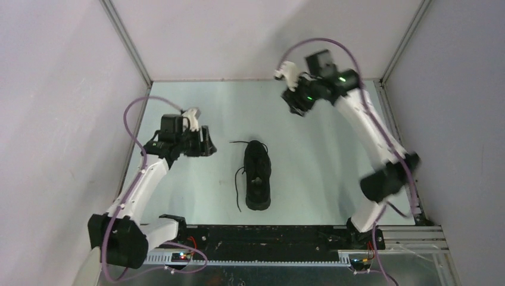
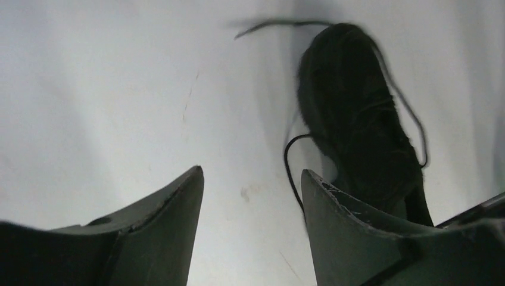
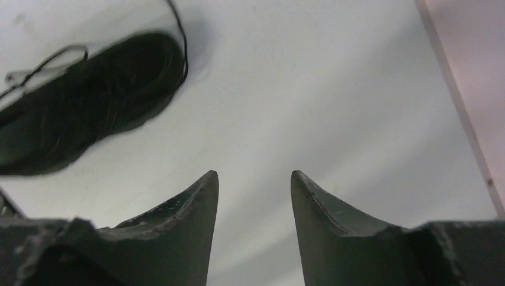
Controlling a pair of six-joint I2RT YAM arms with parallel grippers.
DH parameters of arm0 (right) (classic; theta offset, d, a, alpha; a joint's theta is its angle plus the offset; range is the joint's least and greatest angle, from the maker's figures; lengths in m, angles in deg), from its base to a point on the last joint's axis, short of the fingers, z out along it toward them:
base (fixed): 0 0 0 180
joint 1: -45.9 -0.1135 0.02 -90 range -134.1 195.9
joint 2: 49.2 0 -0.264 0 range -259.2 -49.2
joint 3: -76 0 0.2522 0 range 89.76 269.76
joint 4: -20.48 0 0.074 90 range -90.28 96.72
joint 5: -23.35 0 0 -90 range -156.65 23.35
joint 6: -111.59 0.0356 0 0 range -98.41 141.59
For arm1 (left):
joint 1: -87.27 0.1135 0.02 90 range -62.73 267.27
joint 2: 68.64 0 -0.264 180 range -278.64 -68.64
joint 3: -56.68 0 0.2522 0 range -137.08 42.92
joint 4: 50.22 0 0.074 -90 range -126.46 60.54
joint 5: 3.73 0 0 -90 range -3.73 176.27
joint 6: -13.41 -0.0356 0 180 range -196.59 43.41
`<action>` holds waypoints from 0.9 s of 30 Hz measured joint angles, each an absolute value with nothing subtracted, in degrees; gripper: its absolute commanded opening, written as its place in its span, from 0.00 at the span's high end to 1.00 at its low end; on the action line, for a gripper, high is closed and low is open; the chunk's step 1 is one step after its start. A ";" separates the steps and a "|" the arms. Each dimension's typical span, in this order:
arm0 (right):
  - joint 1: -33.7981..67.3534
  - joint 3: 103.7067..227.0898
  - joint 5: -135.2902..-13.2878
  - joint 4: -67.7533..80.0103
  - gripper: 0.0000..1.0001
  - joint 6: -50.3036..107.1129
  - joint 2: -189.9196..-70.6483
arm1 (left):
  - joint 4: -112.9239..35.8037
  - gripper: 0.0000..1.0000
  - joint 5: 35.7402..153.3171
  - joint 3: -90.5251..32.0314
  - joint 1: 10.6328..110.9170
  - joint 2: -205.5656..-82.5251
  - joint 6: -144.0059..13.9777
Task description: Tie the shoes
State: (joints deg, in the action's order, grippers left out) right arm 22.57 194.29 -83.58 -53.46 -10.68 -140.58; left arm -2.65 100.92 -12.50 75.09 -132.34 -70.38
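Observation:
One black low-top shoe (image 1: 258, 174) lies lengthwise in the middle of the table, thin black laces trailing off its left side and far end. In the left wrist view the shoe (image 2: 354, 116) lies ahead and to the right, a lace loop beside the right finger. My left gripper (image 1: 206, 143) hovers left of the shoe, open, nothing between its fingers (image 2: 172, 220). My right gripper (image 1: 296, 104) is raised at the far right, away from the shoe, open and empty. In the right wrist view the shoe (image 3: 89, 98) shows blurred at upper left.
Grey walls with metal frame posts close the table (image 1: 196, 196) on the left, far and right sides. A black rail (image 1: 262, 235) with the arm bases runs along the near edge. The far wall's edge (image 3: 458, 107) shows in the right wrist view.

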 measured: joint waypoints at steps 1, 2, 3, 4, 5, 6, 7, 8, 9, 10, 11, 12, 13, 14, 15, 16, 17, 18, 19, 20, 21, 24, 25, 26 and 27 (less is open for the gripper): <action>20.80 201.31 -82.66 -55.12 0.51 -9.87 -147.72 | -3.57 0.34 102.82 -8.82 77.95 -132.65 -66.79; 19.51 205.94 -82.29 -55.64 0.51 -9.46 -152.49 | -3.77 0.34 103.74 -6.05 80.14 -132.54 -64.26; 18.00 212.98 -81.37 -57.81 0.50 -8.65 -159.24 | -3.83 0.33 104.75 -3.56 82.35 -132.21 -62.16; 16.58 219.43 -80.98 -58.42 0.48 -8.19 -165.41 | -3.57 0.33 105.10 -1.65 84.18 -131.58 -60.32; 14.99 224.68 -80.58 -58.38 0.45 -7.82 -170.61 | -3.27 0.33 105.25 -0.54 85.82 -130.66 -58.90; 13.15 228.72 -80.19 -58.16 0.43 -7.80 -175.59 | -3.03 0.33 105.82 -0.43 87.37 -129.04 -57.63; 11.75 229.99 -80.06 -57.81 0.41 -7.84 -178.06 | -3.29 0.32 106.04 -0.65 87.96 -127.90 -57.13; 9.98 230.27 -79.82 -57.17 0.39 -8.54 -180.51 | -3.59 0.32 106.19 -1.06 88.64 -126.29 -56.82; 8.19 229.68 -79.66 -56.41 0.38 -9.06 -182.24 | -3.86 0.32 106.23 -1.63 89.10 -124.80 -56.54; 6.44 228.50 -79.75 -55.21 0.37 -9.59 -183.44 | -4.29 0.32 106.23 -2.35 89.62 -123.18 -56.45; 5.15 227.28 -79.90 -53.90 0.36 -10.09 -184.22 | -4.71 0.32 106.15 -3.18 90.13 -121.35 -56.41; 3.71 226.01 -80.34 -52.39 0.36 -10.44 -184.77 | -5.04 0.32 106.08 -3.69 90.48 -120.17 -56.45; 2.33 225.55 -80.87 -51.25 0.37 -10.86 -185.47 | -5.36 0.32 105.99 -4.19 90.94 -118.59 -56.47; 1.20 225.73 -81.41 -50.12 0.37 -11.08 -186.30 | -5.43 0.32 105.99 -4.45 91.22 -117.68 -56.50; 0.30 226.32 -81.94 -49.02 0.37 -11.40 -187.28 | -5.41 0.32 105.97 -4.71 91.48 -116.87 -56.58; -0.25 227.08 -82.53 -48.19 0.37 -11.58 -188.11 | -5.32 0.32 105.97 -4.89 91.63 -116.50 -56.65; -0.68 228.06 -83.29 -46.99 0.38 -11.88 -189.16 | -5.08 0.32 105.99 -5.15 91.70 -116.47 -56.76; -0.92 228.54 -83.86 -45.83 0.39 -12.12 -189.95 | -4.91 0.32 106.02 -5.41 91.70 -116.71 -57.06; -0.99 228.74 -84.47 -44.89 0.40 -12.52 -190.69 | -4.60 0.32 106.02 -5.61 91.72 -117.09 -57.11; -1.01 228.81 -84.89 -44.02 0.40 -12.98 -191.31 | -4.18 0.32 106.04 -5.79 91.72 -117.50 -57.15; -1.01 228.81 -85.06 -43.32 0.42 -13.33 -191.79 | -4.05 0.32 106.04 -5.85 91.74 -117.78 -57.15; -1.25 228.79 -85.32 -40.94 0.45 -14.51 -193.73 | -3.70 0.32 106.34 -5.92 91.81 -118.48 -57.13; -1.25 228.76 -85.30 -40.43 0.46 -14.86 -194.39 | -3.70 0.32 106.47 -5.92 91.81 -118.59 -57.13; -1.25 228.74 -85.30 -40.08 0.47 -15.03 -194.82 | -3.70 0.33 106.61 -5.92 91.81 -118.70 -57.15; -1.27 228.59 -85.30 -39.56 0.48 -15.21 -195.35 | -3.73 0.32 106.74 -5.92 91.81 -118.77 -57.15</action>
